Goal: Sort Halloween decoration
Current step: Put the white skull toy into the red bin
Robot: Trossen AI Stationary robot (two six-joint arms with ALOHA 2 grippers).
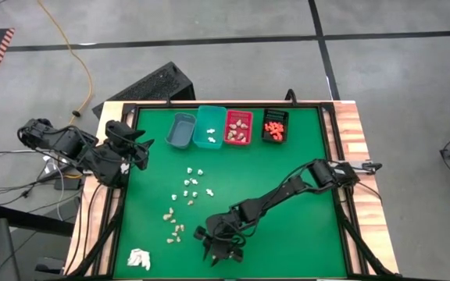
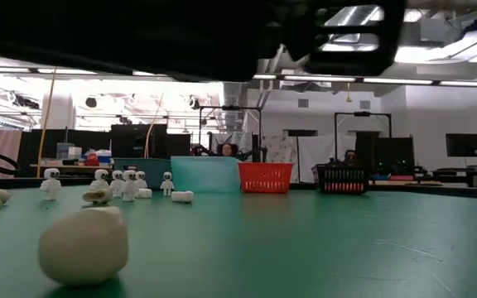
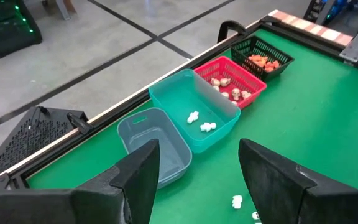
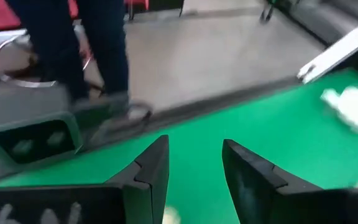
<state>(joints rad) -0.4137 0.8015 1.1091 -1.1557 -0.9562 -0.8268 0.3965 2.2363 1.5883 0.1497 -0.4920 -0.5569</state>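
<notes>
Right gripper (image 1: 222,251) low over near edge of green table (image 1: 303,203), arm stretched diagonally back toward right rim. Fingers (image 4: 148,171) parted, a gap of bare green between them; nothing pinched. Pale blurred bit at gap's bottom edge in right wrist view, contact cannot be told.

Beyond right gripper, past table edge: grey floor, a person's dark trouser legs (image 4: 82,43) and shoes. White papery wad (image 1: 138,258) just off toward left near corner.

Halloween decoration (image 1: 187,187) scattered in loose trail to left and ahead of right gripper, white pieces farther in, tan pieces nearer; none touching fingers in high view. One round tan piece (image 2: 84,245) close to low camera, small white figures (image 2: 50,182) standing behind it.

Far side, in a row: grey bin (image 1: 181,129), teal bin (image 1: 210,126) with white pieces, red bin (image 1: 238,127) with tan pieces, black bin (image 1: 274,126) with orange pieces.

Left gripper (image 1: 141,144) at left rim, hovering, fingers (image 3: 135,180) spread wide, empty, aimed toward grey and teal bins.

Room: grey floor with dark seams, orange cable (image 1: 75,58), workshop benches behind table.
</notes>
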